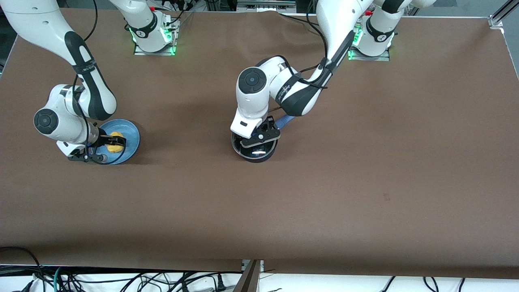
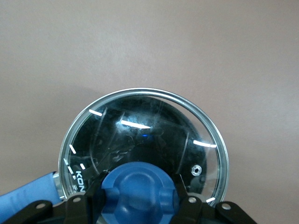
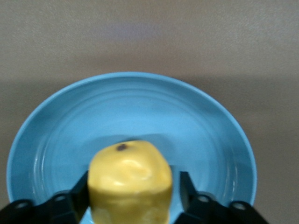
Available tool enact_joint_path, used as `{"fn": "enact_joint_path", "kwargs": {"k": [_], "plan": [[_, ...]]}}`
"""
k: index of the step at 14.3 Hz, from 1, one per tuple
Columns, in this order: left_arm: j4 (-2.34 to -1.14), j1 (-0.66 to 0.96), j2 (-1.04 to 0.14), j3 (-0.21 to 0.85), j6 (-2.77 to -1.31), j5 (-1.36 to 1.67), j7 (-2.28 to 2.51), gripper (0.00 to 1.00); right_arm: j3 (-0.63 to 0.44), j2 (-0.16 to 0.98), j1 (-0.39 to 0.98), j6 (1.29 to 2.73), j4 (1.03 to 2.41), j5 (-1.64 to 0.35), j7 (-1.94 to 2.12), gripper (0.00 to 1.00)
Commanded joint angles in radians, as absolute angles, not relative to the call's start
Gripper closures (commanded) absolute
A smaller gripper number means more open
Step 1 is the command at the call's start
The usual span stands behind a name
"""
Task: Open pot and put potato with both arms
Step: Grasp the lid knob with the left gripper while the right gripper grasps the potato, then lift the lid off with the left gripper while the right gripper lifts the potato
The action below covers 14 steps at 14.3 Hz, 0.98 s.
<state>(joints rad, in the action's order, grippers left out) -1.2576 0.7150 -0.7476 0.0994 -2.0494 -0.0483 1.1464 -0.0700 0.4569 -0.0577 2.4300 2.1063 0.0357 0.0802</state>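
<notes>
The black pot (image 1: 255, 153) stands mid-table with its glass lid (image 2: 154, 126) held just above it, its blue handle (image 1: 286, 120) pointing toward the robots' bases. My left gripper (image 1: 259, 138) is raising the lid, and its fingers (image 2: 186, 198) press both sides of the blue knob (image 2: 139, 189). The yellow potato (image 1: 115, 142) lies on the blue plate (image 1: 130, 134) toward the right arm's end of the table. My right gripper (image 3: 133, 193) is lowered around the potato (image 3: 130, 179), one finger against it and a small gap at the other finger (image 3: 184, 186).
The brown table top (image 1: 365, 162) is bare around the pot and the plate (image 3: 140, 102). The arms' bases stand along the table edge farthest from the front camera. Cables hang below the nearest edge.
</notes>
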Motion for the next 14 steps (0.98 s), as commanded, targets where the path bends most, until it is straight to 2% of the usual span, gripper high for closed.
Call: {"fn": "enact_joint_path", "kwargs": {"k": [1, 4, 7, 9, 12, 14], "plan": [[-1.290, 0.634, -0.657, 0.130, -1.987, -0.039, 1.036, 0.61, -0.066, 0.439, -0.066, 2.439, 2.115, 0.051, 0.075, 0.65], [-1.400, 0.490, -0.569, 0.127, -1.988, 0.000, 0.742, 0.61, -0.060, 0.388, -0.063, 2.380, 2.088, 0.048, 0.072, 0.67], [-1.486, 0.350, -0.529, 0.107, -1.997, 0.000, 0.424, 0.61, -0.040, 0.362, -0.058, 2.130, 1.967, 0.040, 0.019, 0.67], [-1.534, 0.241, -0.517, 0.097, -2.012, 0.002, 0.196, 0.60, 0.014, 0.360, -0.058, 1.931, 1.841, 0.034, -0.087, 0.67], [-1.652, 0.126, -0.520, 0.069, -2.129, 0.058, -0.041, 0.59, 0.115, 0.360, -0.058, 1.752, 1.715, -0.015, -0.269, 0.67], [-1.759, 0.120, -0.522, 0.034, -2.256, 0.075, -0.115, 0.59, 0.168, 0.362, -0.055, 1.706, 1.662, -0.110, -0.416, 0.67]]}}
